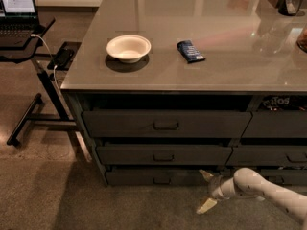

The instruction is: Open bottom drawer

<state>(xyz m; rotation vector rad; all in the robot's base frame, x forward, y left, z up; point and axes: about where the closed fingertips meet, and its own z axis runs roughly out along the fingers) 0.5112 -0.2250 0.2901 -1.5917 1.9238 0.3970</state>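
The bottom drawer [144,177] is the slim dark grey front at the foot of the left three-drawer stack, with a small dark loop handle [161,180] at its centre. It sits closed, in line with the fronts above. My gripper [206,190] is open, its pale fingertips [207,205] spread one above the other, low by the floor in front of the drawer's right part and right of the handle. It holds nothing. The white arm [268,193] comes in from the lower right.
Two taller drawers [165,123] sit above. A second drawer stack [273,155] is to the right. On the counter [240,56] are a white bowl [128,48] and a blue packet [190,51]. A laptop stand [33,61] is at left.
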